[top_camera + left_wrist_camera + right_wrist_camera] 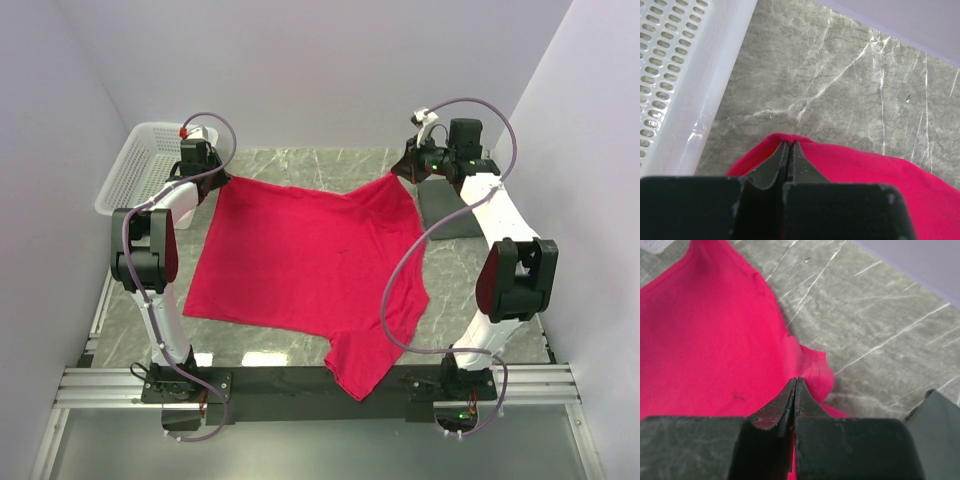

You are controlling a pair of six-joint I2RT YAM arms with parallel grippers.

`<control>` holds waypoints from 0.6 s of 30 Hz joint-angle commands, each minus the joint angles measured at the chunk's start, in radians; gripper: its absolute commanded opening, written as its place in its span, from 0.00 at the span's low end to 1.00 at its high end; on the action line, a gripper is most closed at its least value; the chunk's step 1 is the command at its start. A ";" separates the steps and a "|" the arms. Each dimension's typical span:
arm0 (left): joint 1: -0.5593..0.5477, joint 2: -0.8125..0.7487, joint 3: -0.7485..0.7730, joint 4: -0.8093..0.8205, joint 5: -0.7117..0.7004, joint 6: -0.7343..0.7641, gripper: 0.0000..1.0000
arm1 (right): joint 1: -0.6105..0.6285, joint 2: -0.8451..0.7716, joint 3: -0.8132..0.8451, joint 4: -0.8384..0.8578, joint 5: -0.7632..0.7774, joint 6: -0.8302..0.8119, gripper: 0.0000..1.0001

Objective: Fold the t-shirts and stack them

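Observation:
One crimson-red t-shirt (300, 260) lies spread over the marble table, one sleeve hanging over the near edge. My left gripper (207, 175) is shut on the shirt's far left corner, beside the basket; in the left wrist view the jaws (789, 145) pinch a fold of the red fabric (865, 170). My right gripper (408, 170) is shut on the shirt's far right corner; in the right wrist view the jaws (796, 381) pinch the hemmed edge of the shirt (705, 340). The cloth between the two grippers sags slightly.
A white mesh basket (135, 165) stands at the far left, its wall close to my left gripper (685, 90). A dark grey pad (445, 210) lies on the table at the right, under my right arm. Walls close in on three sides.

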 commanded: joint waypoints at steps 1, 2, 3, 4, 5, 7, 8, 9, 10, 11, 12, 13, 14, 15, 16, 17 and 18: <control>0.005 -0.060 0.007 0.031 0.014 0.032 0.01 | 0.004 -0.065 -0.022 -0.009 -0.027 -0.032 0.00; 0.005 -0.063 0.001 0.034 0.015 0.035 0.01 | 0.004 -0.069 -0.031 -0.010 -0.027 -0.034 0.00; 0.006 -0.067 0.000 0.036 0.015 0.036 0.01 | 0.004 -0.075 -0.036 -0.012 -0.031 -0.040 0.00; 0.006 -0.070 -0.003 0.037 0.017 0.036 0.01 | 0.003 -0.080 -0.039 -0.016 -0.034 -0.042 0.00; 0.006 -0.074 -0.009 0.039 0.017 0.038 0.01 | 0.003 -0.083 -0.047 -0.018 -0.041 -0.043 0.00; 0.006 -0.083 -0.017 0.042 0.017 0.043 0.01 | 0.006 -0.091 -0.051 -0.026 -0.047 -0.046 0.00; 0.006 -0.090 -0.029 0.045 0.019 0.044 0.01 | 0.006 -0.094 -0.059 -0.027 -0.050 -0.048 0.00; 0.008 -0.100 -0.035 0.054 0.020 0.049 0.01 | 0.006 -0.098 -0.062 -0.027 -0.051 -0.051 0.00; 0.008 -0.106 -0.043 0.057 0.020 0.050 0.01 | 0.006 -0.101 -0.067 -0.030 -0.048 -0.051 0.00; 0.008 -0.110 -0.057 0.060 0.023 0.053 0.01 | 0.007 -0.103 -0.073 -0.030 -0.047 -0.054 0.00; 0.009 -0.121 -0.063 0.062 0.023 0.053 0.01 | 0.010 -0.108 -0.076 -0.033 -0.047 -0.060 0.00; 0.009 -0.126 -0.075 0.068 0.025 0.059 0.01 | 0.009 -0.111 -0.077 -0.035 -0.045 -0.065 0.00; 0.009 -0.132 -0.083 0.071 0.025 0.061 0.01 | 0.012 -0.112 -0.080 -0.039 -0.045 -0.066 0.00; 0.009 -0.141 -0.089 0.074 0.025 0.069 0.01 | 0.012 -0.115 -0.082 -0.044 -0.050 -0.075 0.00; 0.009 -0.144 -0.095 0.077 0.025 0.073 0.01 | 0.012 -0.117 -0.082 -0.058 -0.051 -0.081 0.00; 0.011 -0.147 -0.106 0.080 0.025 0.076 0.01 | 0.016 -0.120 -0.083 -0.067 -0.051 -0.089 0.00; 0.011 -0.159 -0.126 0.088 0.026 0.084 0.01 | 0.024 -0.129 -0.088 -0.091 -0.059 -0.124 0.00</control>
